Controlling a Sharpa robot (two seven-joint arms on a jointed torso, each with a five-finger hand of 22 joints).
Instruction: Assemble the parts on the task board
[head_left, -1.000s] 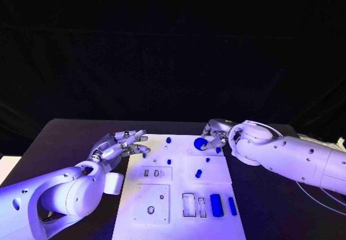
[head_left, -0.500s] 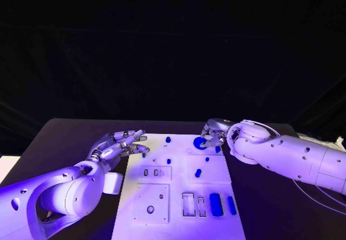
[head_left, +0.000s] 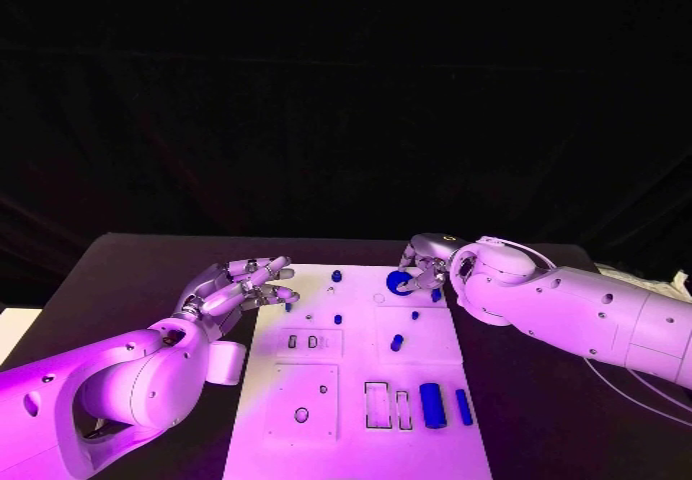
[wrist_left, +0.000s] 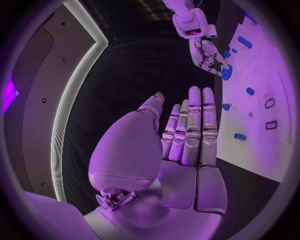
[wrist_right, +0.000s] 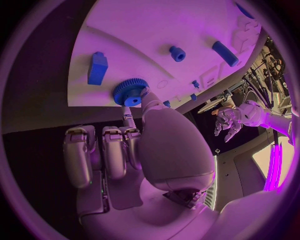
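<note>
Task board (head_left: 361, 400): a white plate lying flat in the middle of the black table (head_left: 130, 270), its long side running away from the robot. Several small blue parts lie on it or stand in it. Near the far right corner sits a blue toothed gear (head_left: 400, 283), shown in the right wrist view as a round wheel with a ridged rim (wrist_right: 130, 92). The right hand (head_left: 421, 268) rests at this corner with its fingertips on the gear; the right wrist view shows one fingertip (wrist_right: 145, 95) against the gear's rim while the other fingers lie curled side by side below it. Whether the gear is lifted off the board or only touched cannot be told.

The left hand (head_left: 238, 288) hovers over the table just beside the board's left edge, holding nothing, its fingers extended and slightly spread; in the left wrist view they (wrist_left: 194, 125) stand straight and close together.

Other parts: a blue peg (head_left: 336, 276) near the far edge, a small blue piece (head_left: 338, 320) and another (head_left: 397, 343) toward the middle, and a long blue bar (head_left: 431, 405) with a thinner blue bar (head_left: 463, 407) beside it at the near right. Rectangular recesses (head_left: 378, 406) lie just left of the bars.
</note>
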